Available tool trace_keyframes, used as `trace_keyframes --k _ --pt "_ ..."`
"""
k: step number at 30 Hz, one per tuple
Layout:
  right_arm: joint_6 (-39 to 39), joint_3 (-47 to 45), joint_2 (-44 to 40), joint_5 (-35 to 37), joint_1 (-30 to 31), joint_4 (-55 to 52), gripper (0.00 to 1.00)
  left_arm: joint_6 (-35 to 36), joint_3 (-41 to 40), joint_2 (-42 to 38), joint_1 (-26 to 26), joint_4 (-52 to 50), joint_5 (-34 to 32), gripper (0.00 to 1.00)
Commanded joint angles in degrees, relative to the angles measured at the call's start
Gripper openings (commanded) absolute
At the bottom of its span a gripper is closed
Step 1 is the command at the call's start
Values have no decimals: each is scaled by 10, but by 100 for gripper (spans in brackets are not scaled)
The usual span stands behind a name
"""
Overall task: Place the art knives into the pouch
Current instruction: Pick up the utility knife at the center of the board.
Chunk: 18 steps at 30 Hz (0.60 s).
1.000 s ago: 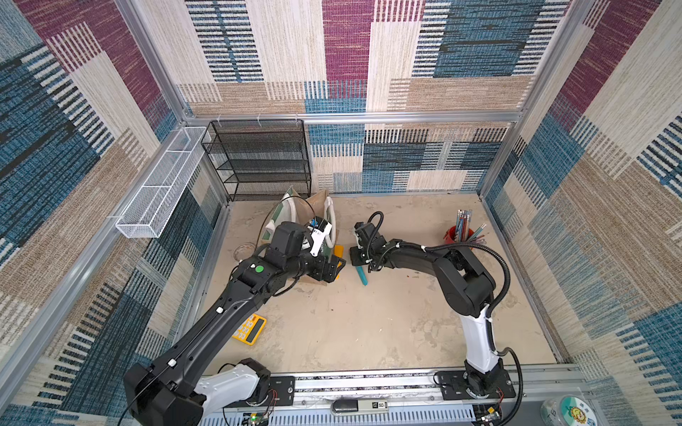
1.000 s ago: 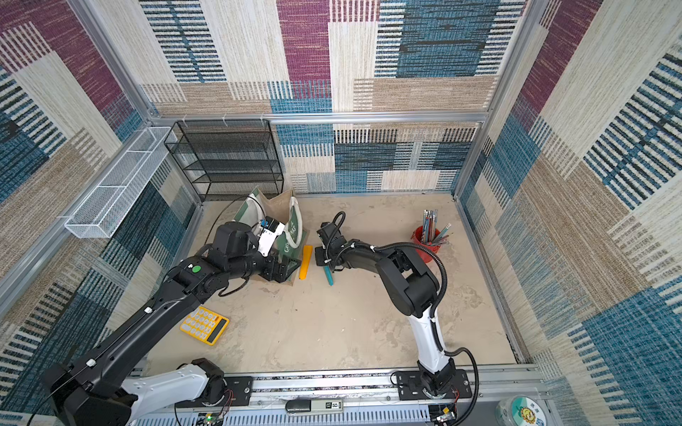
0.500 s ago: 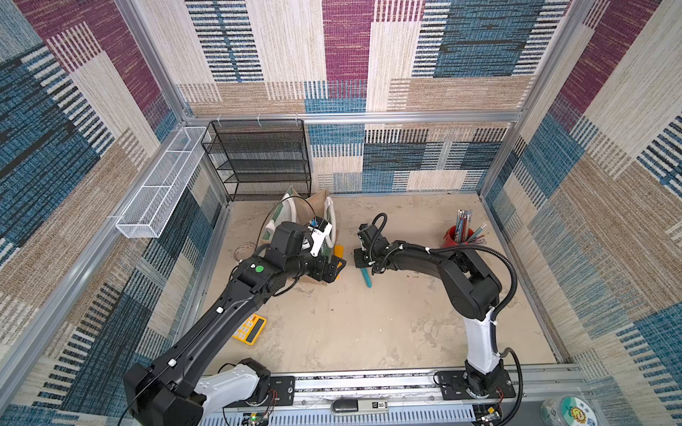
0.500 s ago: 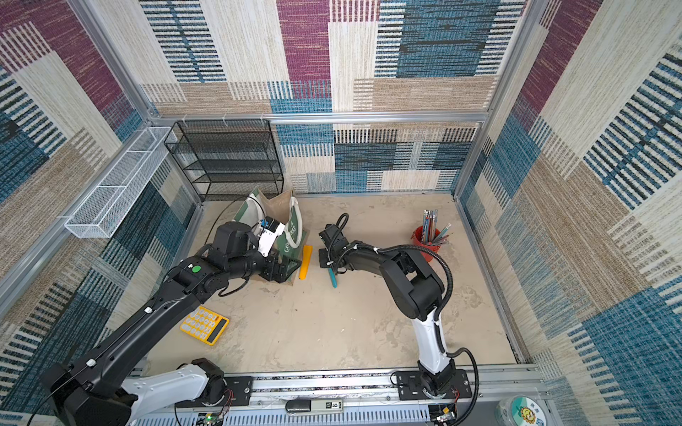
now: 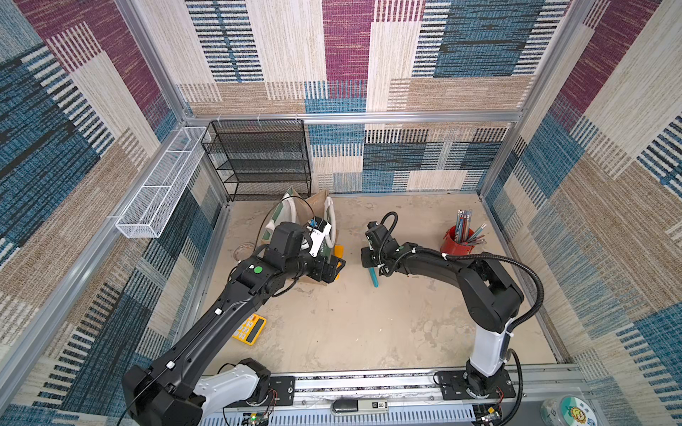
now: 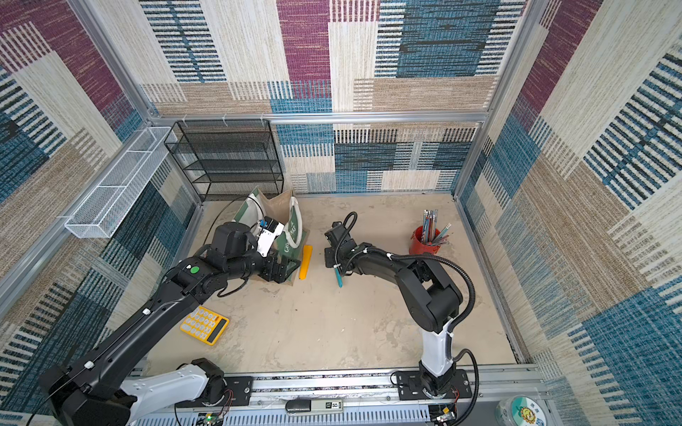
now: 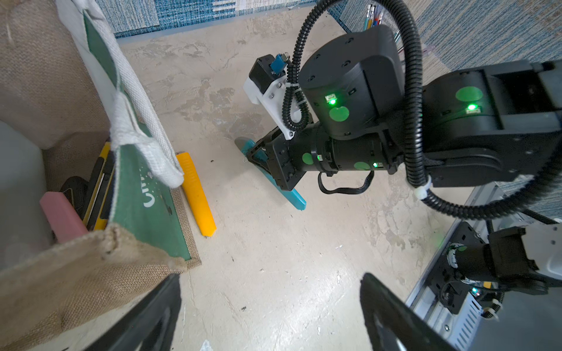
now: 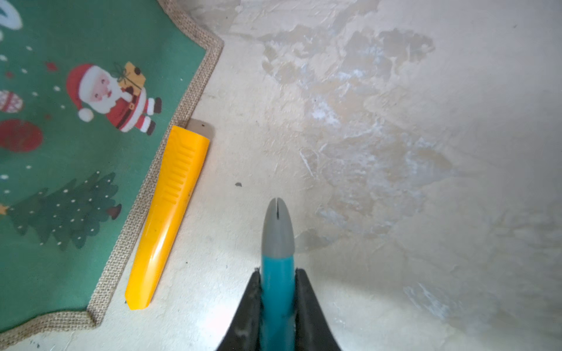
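Right pincer (image 8: 277, 273): it is clenching the art knife (image 8: 277, 231) by its teal body, one black finger on each side, and the grey slotted tip is sticking out ahead of the fingers.
Left pincer (image 7: 270, 307): it is standing wide open and grasping nothing, just beside the low burlap edge of the pouch (image 7: 143, 194); I cannot tell if a finger is touching the cloth.
Knife place: the art knife is sitting tilted in the right pincer, low over the surface, outside the pouch and near it.
Surface: the beige table (image 5: 350, 324) is showing mottled pale and brown patches, like rough plaster.
Room: walls of woven patchwork cloth in blue, purple and cream are closing three sides between metal bars, and a front rail (image 5: 369, 383) is carrying both arm bases.
Edges: a black mesh rack (image 5: 258, 158) is standing in the back left corner. A white wire basket (image 5: 162, 184) is hanging on the left wall. A red cup (image 5: 455, 241) with pencils is standing near the right wall. The pouch is lying in front of the rack.
Open room: a yellow tool (image 8: 170, 212) is lying along the pouch's burlap border, between pouch and knife. Bare surface is stretching from the knife to the front rail. A yellow calculator (image 5: 250, 328) is lying front left, below the arm of the left pincer.
Count: two arms, two pincers, one art knife, one pouch, one yellow tool, one calculator, one red cup, one rack, one basket.
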Motion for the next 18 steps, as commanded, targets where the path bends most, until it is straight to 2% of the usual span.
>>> trace_keyframes --k 1,13,18 --pt "7 -8 -24 18 0 18 11 12 3 -4 1 1 0 93" --pt "22 -40 -120 4 0 27 9 -5 16 -14 1 -15 -3 94" --pt "14 -27 -165 -26 0 32 12 -18 12 -39 1 -46 -69 97"
